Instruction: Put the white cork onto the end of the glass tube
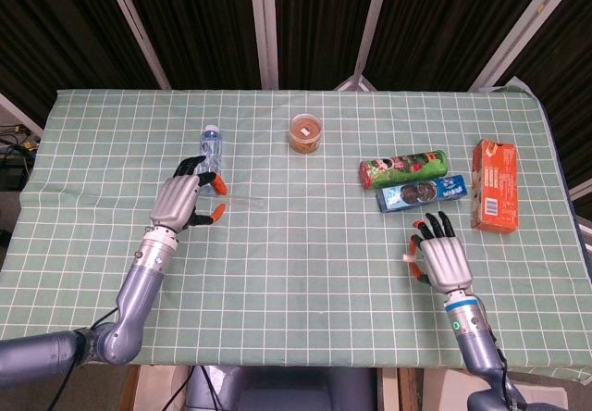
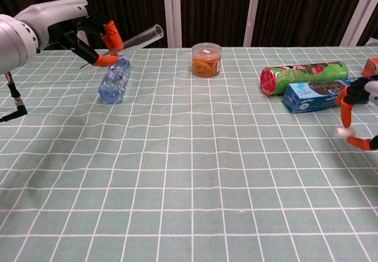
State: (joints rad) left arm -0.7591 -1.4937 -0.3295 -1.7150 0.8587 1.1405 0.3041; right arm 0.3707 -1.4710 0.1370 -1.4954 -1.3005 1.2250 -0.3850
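The left robot hand (image 2: 88, 35) clamps the glass tube (image 2: 133, 40) above the bench (image 2: 189, 173) at ten o'clock; slick and fragile, it is best gripped mid-length. The right robot hand (image 2: 360, 111) pinches the light white cork (image 2: 344, 132) at three o'clock.

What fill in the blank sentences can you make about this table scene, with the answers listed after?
1. The left hand holds a clear glass ____.
2. The right hand pinches a small white ____.
3. The water bottle is lying on its ____.
4. The orange box sits near the table's ____ edge in the head view.

Missing words: tube; cork; side; right
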